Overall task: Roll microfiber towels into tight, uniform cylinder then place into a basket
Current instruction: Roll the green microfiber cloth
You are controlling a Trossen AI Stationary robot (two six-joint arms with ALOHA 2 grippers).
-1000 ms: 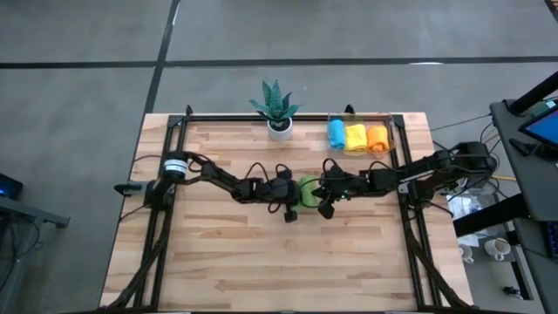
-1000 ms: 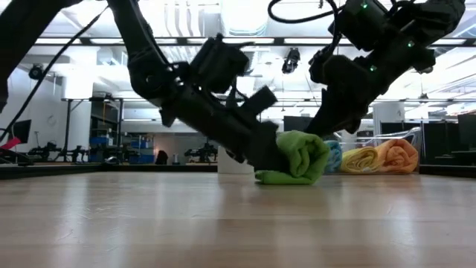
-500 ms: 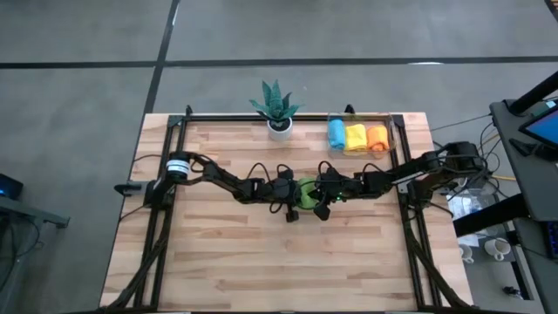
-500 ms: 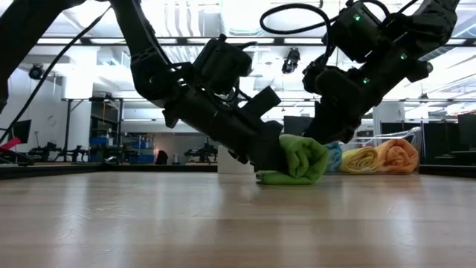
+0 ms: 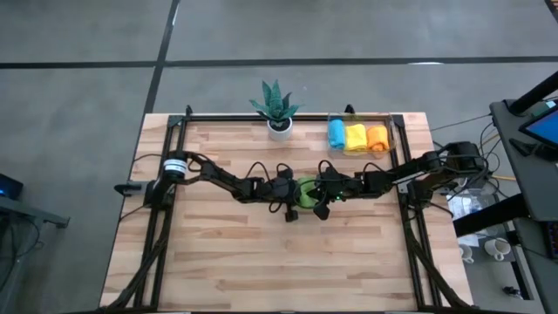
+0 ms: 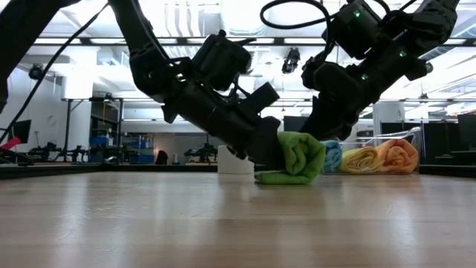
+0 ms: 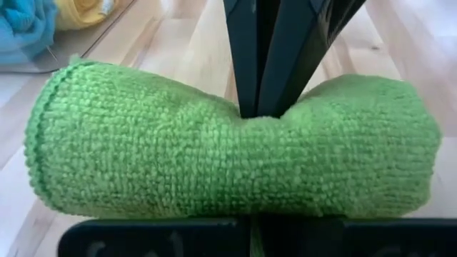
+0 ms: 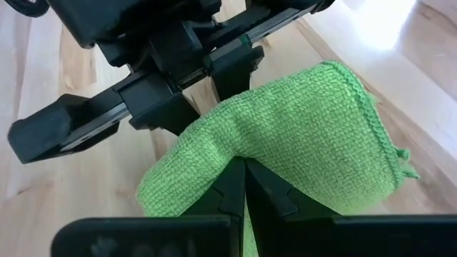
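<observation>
Pressing green towel (image 6: 297, 158) — both closed end effectors, left (image 6: 266, 152), right (image 6: 318, 135).

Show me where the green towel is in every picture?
High view: the green towel sits mid-table, between the two arms' tips.
Low view: it lies on the table at centre, rolled up.
Left wrist view: it fills the picture.
Right wrist view: it runs across the middle.
Shared landmark: the left gripper and right gripper, both shut, press on it from opposite sides.

Grey concrete floor (image 5: 78, 131); bright ceiling lights (image 6: 245, 15); shelving (image 6: 111, 145) behind.
</observation>
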